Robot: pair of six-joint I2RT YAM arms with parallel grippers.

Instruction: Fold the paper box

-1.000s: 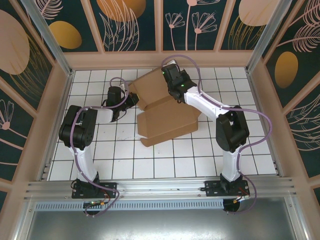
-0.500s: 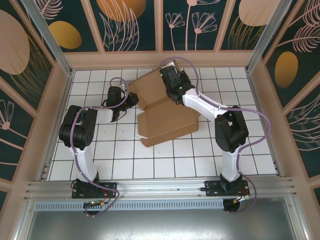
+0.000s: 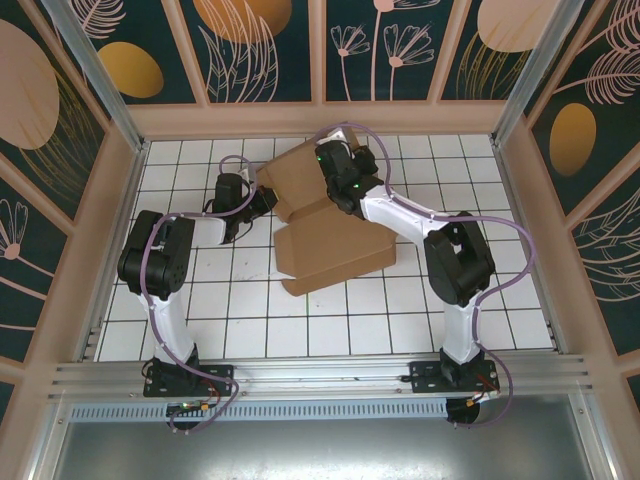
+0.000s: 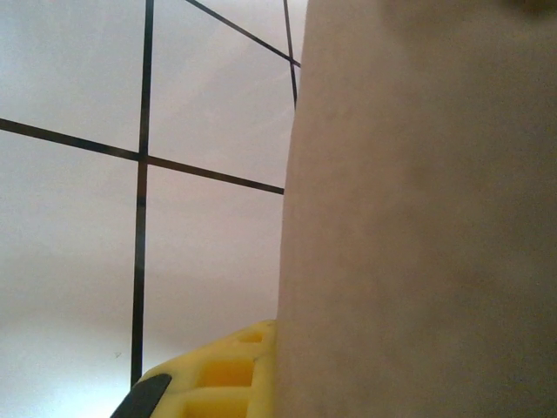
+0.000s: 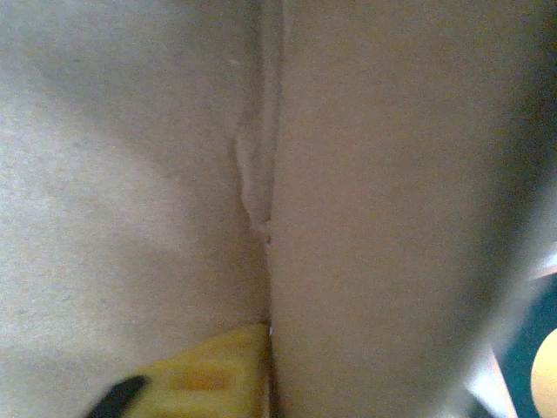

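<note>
The paper box (image 3: 335, 245) is a brown cardboard sheet, partly folded, lying on the white tiled floor (image 3: 250, 320) in mid-table. Its near half forms a shallow tray, and a far flap (image 3: 300, 170) lies behind it. My left gripper (image 3: 268, 197) is shut on the box's left edge; in the left wrist view one yellow finger (image 4: 218, 383) presses against the cardboard wall (image 4: 418, 218). My right gripper (image 3: 328, 158) sits at the far flap. In the right wrist view its yellow finger (image 5: 209, 374) lies beside a cardboard panel (image 5: 392, 218), which hides the other finger.
Tan walls (image 3: 120, 230) enclose the tiled floor on the left, right and back. An aluminium rail (image 3: 320, 375) runs along the near edge by both arm bases. Bare tiles lie in front of the box and to its right (image 3: 500, 250).
My right wrist has turned slightly over the far flap, and the box's near part has hardly moved. The left arm has not moved.
</note>
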